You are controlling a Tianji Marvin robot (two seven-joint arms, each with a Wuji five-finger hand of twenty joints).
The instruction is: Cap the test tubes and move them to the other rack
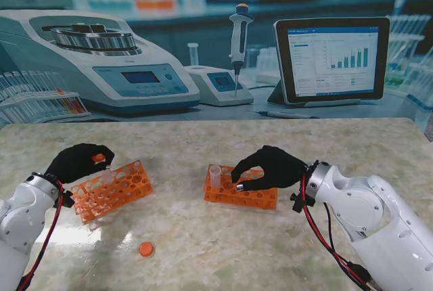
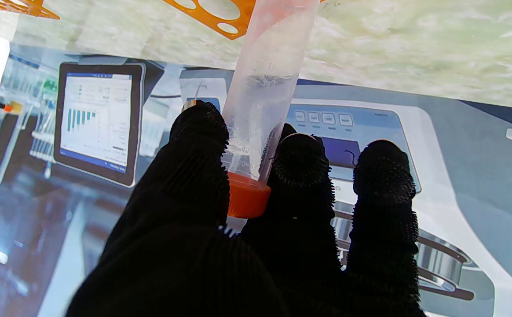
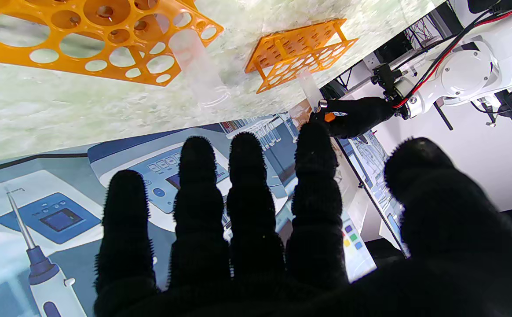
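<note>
The capped test tube [image 2: 265, 101] stands in the left rack [image 1: 111, 189], its orange cap [image 2: 247, 200] pinched between the thumb and fingers of the left hand [image 1: 78, 162]. The left wrist view shows the cap seated on the tube's mouth, though whether it is screwed fully home cannot be told from here. So one tube looks capped and just being transferred, since the left hand is apparently setting it into the left rack's hole.

A second, uncapped tube [image 1: 215, 174] stands in the right rack [image 1: 241, 193], near its left end. A loose orange cap [image 1: 145, 248] lies on the table [image 1: 270, 250], nearer to me than the left rack and well apart from both racks; it probably belongs to that open tube. As a judgement, the task is at an early stage: capping is half done at best, and no transfer is finished.

The tubes are clear plastic, slender cylinders with faint printed graduations. The caps are short, smooth orange discs. Both racks are bright orange plastic grids pierced with round holes of mixed sizes. The table has a pale, glossy, marbled top.

The right hand [image 1: 270, 168] hovers over the right rack with fingers spread apart, holding nothing. Both hands wear black knitted gloves with a nubbed texture.
</note>
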